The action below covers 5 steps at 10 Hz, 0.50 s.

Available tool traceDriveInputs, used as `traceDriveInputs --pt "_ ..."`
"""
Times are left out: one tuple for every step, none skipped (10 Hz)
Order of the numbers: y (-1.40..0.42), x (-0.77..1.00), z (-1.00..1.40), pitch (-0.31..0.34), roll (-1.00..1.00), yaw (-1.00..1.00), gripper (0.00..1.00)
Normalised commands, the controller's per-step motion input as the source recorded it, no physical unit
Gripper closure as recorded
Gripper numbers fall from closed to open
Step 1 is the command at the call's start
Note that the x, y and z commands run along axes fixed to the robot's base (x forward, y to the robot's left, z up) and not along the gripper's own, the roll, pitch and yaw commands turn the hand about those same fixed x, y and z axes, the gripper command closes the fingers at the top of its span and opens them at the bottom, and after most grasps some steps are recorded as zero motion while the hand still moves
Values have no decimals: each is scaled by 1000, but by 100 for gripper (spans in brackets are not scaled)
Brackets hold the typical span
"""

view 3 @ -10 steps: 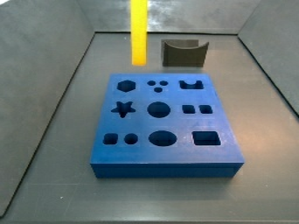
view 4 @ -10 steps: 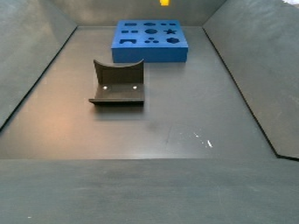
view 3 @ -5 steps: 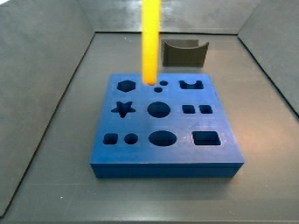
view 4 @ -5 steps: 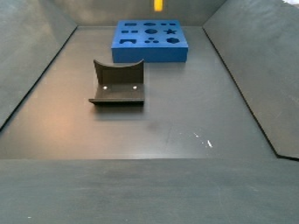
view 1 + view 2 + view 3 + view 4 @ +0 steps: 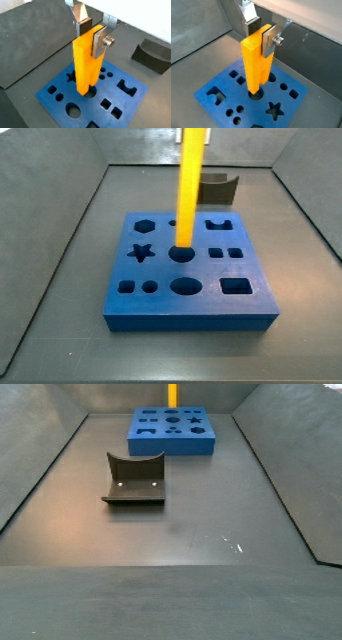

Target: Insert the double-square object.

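The double-square object is a tall yellow bar, held upright. My gripper is shut on its upper end, one silver finger on each side; both wrist views show this. The bar hangs over the middle of the blue block. Its lower end is at the round hole in the block's middle row. The forked end shows in both wrist views. The hole with two small squares lies to the right of the bar. In a side view the bar shows above the far block.
A dark grey curved block stands behind the blue block, also seen in a side view and a wrist view. Grey walls enclose the floor on both sides. The blue block has several other shaped holes, such as a star.
The bar has moved from behind the block's back left corner forwards and to the right, over the block's middle. Its lower end is lower than before.
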Motion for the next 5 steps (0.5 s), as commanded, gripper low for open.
traceDriveInputs --pt "-63 1000 97 0 41 0 100" --pt "-66 1000 103 0 47 0 100" --pt "-77 1000 97 0 107 0 100" --pt "-57 1000 151 0 199 0 100" --pt "0 1000 0 0 279 0 100"
